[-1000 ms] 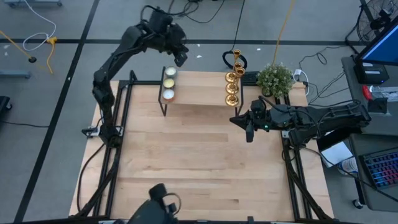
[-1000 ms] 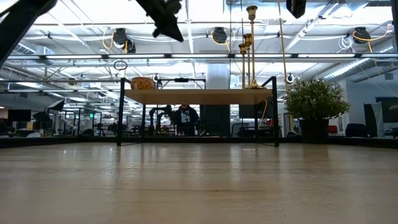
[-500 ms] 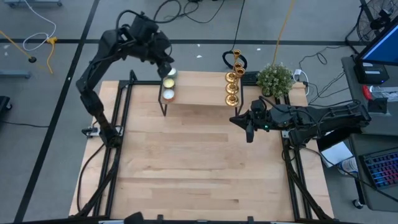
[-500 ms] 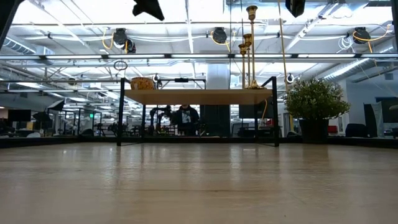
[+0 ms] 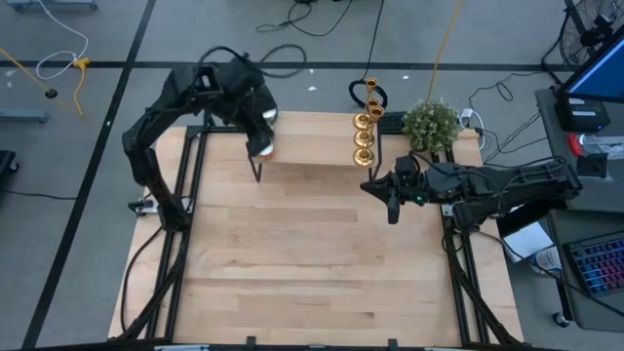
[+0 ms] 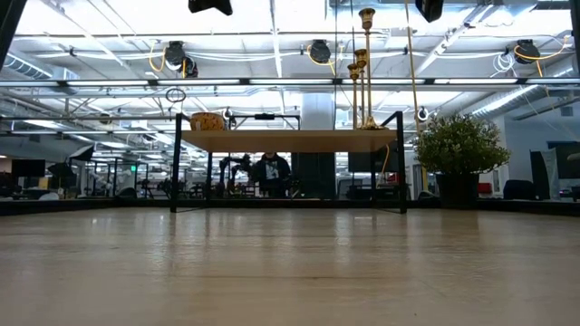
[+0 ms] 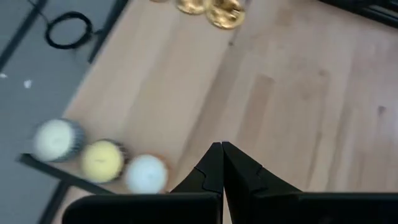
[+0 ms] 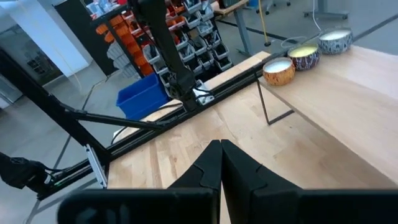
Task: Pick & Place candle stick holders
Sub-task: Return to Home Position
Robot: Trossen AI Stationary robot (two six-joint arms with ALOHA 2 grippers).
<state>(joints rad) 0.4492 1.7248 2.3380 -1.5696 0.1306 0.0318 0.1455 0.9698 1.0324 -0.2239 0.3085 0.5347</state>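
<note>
The three candlesticks (image 5: 364,125) stand upright in a close row at the right end of the shelf (image 5: 312,146), one behind another from its front edge to its back. From table height their thin gold stems (image 6: 362,72) rise well above the shelf top (image 6: 290,140), beside a potted plant (image 6: 458,145) just off that end. At the shelf's left end sit three small round candles (image 7: 102,158) in a line, almost touching (any print on their sides is too small to read). The right wrist view shows them as an orange tin (image 8: 278,70), a patterned one (image 8: 303,58) and a pale one (image 8: 334,41). The left gripper (image 5: 258,136) hangs over that left end, above the candles. Its two dark fingers (image 7: 214,163) are pressed tip to tip with nothing between them, and two candlestick bases (image 7: 225,14) show far across the shelf. The right gripper (image 5: 391,207) hovers over the bare wooden table (image 5: 312,273) just in front of the shelf's right end, near the candlesticks. It too is closed and empty, fingertips (image 8: 214,158) meeting. A blue bin (image 8: 143,96) sits on the floor beyond the table, and a person (image 6: 269,172) is visible in the room far behind.
</note>
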